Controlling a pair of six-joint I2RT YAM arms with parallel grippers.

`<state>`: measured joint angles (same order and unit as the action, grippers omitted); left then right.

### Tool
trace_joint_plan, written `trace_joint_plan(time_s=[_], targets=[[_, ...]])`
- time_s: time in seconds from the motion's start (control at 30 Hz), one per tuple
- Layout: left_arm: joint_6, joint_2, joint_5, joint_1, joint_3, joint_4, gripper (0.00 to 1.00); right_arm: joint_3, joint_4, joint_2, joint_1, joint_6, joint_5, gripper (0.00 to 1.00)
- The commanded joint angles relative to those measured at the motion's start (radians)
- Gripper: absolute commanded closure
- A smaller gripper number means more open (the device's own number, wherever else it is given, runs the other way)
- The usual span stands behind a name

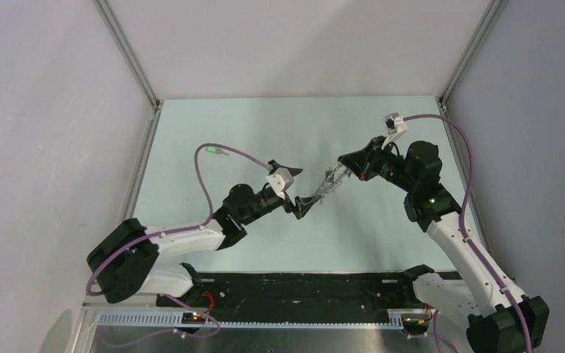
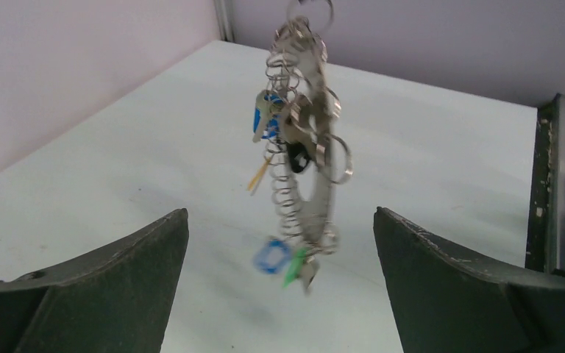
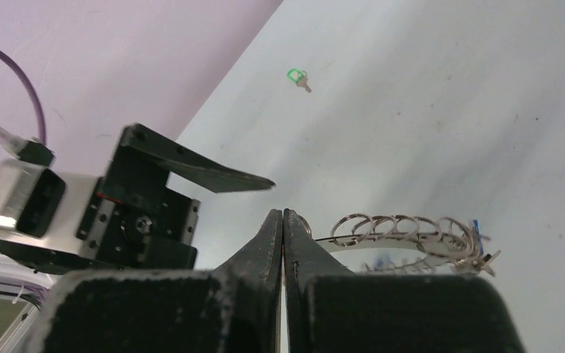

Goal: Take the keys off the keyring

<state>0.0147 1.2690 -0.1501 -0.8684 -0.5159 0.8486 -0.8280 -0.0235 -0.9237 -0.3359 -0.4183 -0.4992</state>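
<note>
The keyring [image 2: 313,169] was pinched edge-on by the right gripper [image 3: 283,220], its long axis directed between the widely spread fingers [image 2: 118,272] of the left gripper [image 2: 281,217].

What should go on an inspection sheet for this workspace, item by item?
Surface: pale table, with faint dark marks.
Job's things: the keyring hangs in the air with the keys on it; one green-headed key lies loose on the table.
Clutter: nothing seen.
Grippers: right tool is shut on the keyring's end; left tool is open, its fingers either side of the ring, not touching it.
Cables: purple cables loop along both arms, apart from the ring.
Surroundings: plain grey walls, metal frame posts.
</note>
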Motion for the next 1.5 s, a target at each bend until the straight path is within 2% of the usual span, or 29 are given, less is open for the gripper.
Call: trace_joint_plan(time_s=[0.0,0.17,0.2,0.3,0.33,0.37,0.43,0.47,0.5,0.57,0.7,0.73,0.77,0.83,0.9,1.1,1.3,1.47], targets=[[0.064,0.097,-0.069,-0.003,-0.007,0.209,0.03,-0.082,0.113,-0.025,0.003,-0.015,-0.036,1.0],[-0.002,0.207,-0.108,0.002,0.031,0.4,0.17,-0.092,0.141,-0.06,-0.008,-0.022,-0.046,1.0],[-0.017,0.213,-0.122,0.001,0.046,0.444,0.24,-0.092,0.145,-0.068,-0.01,-0.025,-0.043,1.0],[-0.065,0.229,-0.149,0.0,0.065,0.488,0.35,-0.097,0.157,-0.083,-0.024,-0.035,-0.038,1.0],[-0.065,0.228,-0.144,-0.001,0.068,0.49,0.46,-0.099,0.157,-0.087,-0.031,-0.035,-0.037,1.0],[-0.059,0.223,-0.123,-0.001,0.077,0.492,0.52,-0.104,0.153,-0.089,-0.034,-0.034,-0.033,1.0],[-0.041,0.21,-0.086,-0.001,0.094,0.494,0.75,-0.113,0.14,-0.091,-0.04,-0.025,-0.028,1.0],[-0.035,0.205,-0.078,-0.001,0.098,0.495,0.81,-0.114,0.135,-0.09,-0.042,-0.02,-0.026,1.0],[-0.023,0.199,-0.073,-0.001,0.102,0.494,0.94,-0.115,0.122,-0.086,-0.043,-0.009,-0.019,1.0],[-0.02,0.196,-0.07,-0.001,0.104,0.494,0.99,-0.115,0.096,-0.08,-0.047,0.008,0.001,1.0],[-0.028,0.209,-0.076,0.0,0.095,0.494,1.0,-0.115,0.037,-0.066,-0.049,0.046,0.024,1.0],[-0.032,0.21,-0.083,-0.001,0.094,0.494,1.0,-0.114,-0.006,-0.063,-0.049,0.066,0.039,0.94],[-0.033,0.21,-0.084,-0.002,0.092,0.494,1.0,-0.115,-0.024,-0.059,-0.047,0.076,0.05,0.68],[-0.029,0.208,-0.067,-0.002,0.095,0.495,1.0,-0.115,-0.085,-0.053,-0.044,0.111,0.087,0.43],[-0.018,0.208,-0.037,-0.001,0.1,0.494,1.0,-0.114,-0.133,-0.051,-0.043,0.153,0.109,0.33],[0.05,0.234,0.054,0.038,0.084,0.486,1.0,-0.108,-0.161,-0.097,-0.043,0.194,0.137,0.3],[0.031,0.285,0.015,0.133,0.012,0.485,1.0,-0.108,-0.092,-0.123,-0.04,0.166,0.142,0.23],[0.01,0.264,-0.055,0.166,0.015,0.484,1.0,-0.107,-0.08,-0.146,-0.04,0.195,0.14,0.27]])
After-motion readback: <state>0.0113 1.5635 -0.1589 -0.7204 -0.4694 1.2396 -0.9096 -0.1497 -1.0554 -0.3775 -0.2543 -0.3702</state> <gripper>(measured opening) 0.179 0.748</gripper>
